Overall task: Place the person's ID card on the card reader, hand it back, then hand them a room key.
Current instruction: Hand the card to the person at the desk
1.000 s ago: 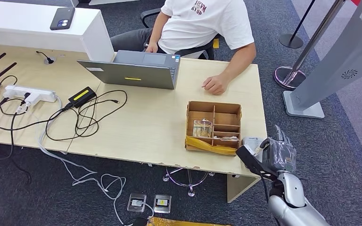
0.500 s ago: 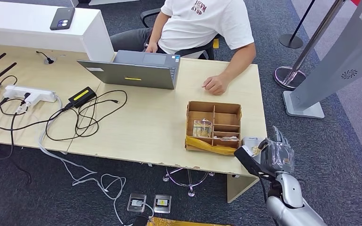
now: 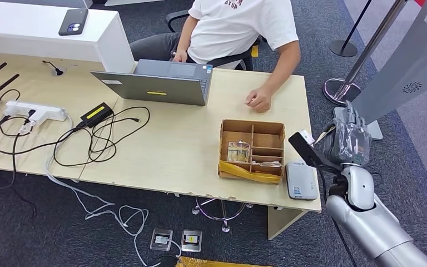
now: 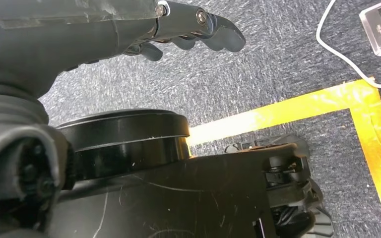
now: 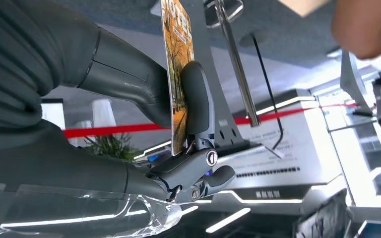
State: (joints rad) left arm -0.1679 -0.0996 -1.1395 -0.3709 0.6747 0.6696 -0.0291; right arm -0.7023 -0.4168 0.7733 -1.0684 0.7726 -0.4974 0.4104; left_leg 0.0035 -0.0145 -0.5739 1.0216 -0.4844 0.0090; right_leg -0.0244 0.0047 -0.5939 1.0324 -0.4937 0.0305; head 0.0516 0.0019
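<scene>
My right hand is raised off the table's right edge, past the white card reader. It pinches a card with an orange tree picture between thumb and finger. In the head view only a pale corner of the card peeks past the dark thumb. The reader lies bare on the near right corner of the table. The person in a white shirt sits at the far side, one hand resting on the table. My left hand hangs over the floor, holding nothing, its fingers loosely extended.
A brown cardboard divider box with small items in its compartments stands just left of the reader. A grey laptop sits in front of the person, with cables and a power strip to the left. A grey kiosk stands right of my hand.
My right hand has lifted off the card reader and moved up and to the right with the card, uncovering the reader. The person's hand shifted slightly on the table.
</scene>
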